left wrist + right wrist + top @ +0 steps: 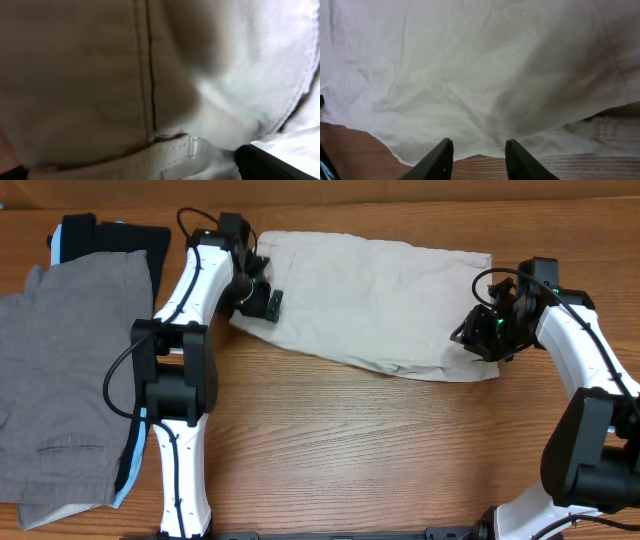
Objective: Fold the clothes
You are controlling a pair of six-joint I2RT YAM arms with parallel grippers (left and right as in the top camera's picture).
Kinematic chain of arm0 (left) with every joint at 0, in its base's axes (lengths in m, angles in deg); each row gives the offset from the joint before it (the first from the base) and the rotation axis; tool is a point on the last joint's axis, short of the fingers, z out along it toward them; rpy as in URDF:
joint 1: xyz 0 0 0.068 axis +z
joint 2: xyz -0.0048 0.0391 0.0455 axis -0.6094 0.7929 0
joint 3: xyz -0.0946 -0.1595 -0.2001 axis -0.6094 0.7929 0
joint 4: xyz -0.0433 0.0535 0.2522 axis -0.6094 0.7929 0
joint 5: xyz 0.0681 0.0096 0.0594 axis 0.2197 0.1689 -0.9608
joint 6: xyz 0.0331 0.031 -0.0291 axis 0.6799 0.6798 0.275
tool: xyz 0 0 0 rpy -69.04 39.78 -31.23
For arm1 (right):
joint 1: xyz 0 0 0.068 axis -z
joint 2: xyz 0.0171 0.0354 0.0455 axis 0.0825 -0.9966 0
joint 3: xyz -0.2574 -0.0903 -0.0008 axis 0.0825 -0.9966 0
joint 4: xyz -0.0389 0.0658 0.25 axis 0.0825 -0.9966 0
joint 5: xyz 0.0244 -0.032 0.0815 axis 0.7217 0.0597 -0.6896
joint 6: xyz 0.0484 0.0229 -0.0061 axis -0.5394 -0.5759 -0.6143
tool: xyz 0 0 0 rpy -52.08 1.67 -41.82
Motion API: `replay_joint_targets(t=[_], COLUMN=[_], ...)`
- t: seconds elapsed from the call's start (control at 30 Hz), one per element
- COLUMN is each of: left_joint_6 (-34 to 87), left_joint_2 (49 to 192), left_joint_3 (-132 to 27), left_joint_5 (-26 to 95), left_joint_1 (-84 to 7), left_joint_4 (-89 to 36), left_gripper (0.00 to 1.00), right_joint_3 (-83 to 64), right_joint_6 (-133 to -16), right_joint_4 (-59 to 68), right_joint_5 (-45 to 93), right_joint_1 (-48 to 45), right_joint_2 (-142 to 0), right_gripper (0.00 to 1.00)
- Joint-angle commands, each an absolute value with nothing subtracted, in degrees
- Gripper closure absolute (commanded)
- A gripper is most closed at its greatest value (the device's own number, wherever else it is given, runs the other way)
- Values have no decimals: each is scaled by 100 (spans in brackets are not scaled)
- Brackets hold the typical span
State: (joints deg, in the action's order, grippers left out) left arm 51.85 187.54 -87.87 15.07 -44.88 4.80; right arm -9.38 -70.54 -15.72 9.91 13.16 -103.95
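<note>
The cream shorts lie flat across the back middle of the wooden table. My left gripper is down on their left edge. In the left wrist view the cloth fills the frame, with a dark seam, a stitched loop and a white tag. One black finger shows at the far lower right and the other is mostly hidden; the jaws look spread with cloth between them. My right gripper is at the shorts' right end. Its fingers are open over the cloth, just inside its hem.
Grey trousers lie spread at the table's left. A black garment and a light-blue garment lie under and behind them. Bare wood lies in front of the shorts.
</note>
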Motion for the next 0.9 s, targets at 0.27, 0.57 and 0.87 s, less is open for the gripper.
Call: replay_joint_targets(t=[0.27,0.57,0.87], left_joint_6=[4820,4881,4313], left_joint_2=[19108,18238,18304], left_joint_3=[-8107,-9239,-8726], left_joint_5=[1428,1428,1426], left_joint_1=[-4547,-4523,-4394], left_joint_4=[1872,1988,1092], left_gripper=[0,0,0], right_joint_3=[-774,-774,-774], right_joint_6=[-6728,-6730,-6730], right_joint_4=[-1548,-1417,-1253], right_joint_5=[916,914,916], right_joint_1=[1298,1298,1298], right_joint_2=[-10308,-10308,-10308], right_gripper=[60,21,16])
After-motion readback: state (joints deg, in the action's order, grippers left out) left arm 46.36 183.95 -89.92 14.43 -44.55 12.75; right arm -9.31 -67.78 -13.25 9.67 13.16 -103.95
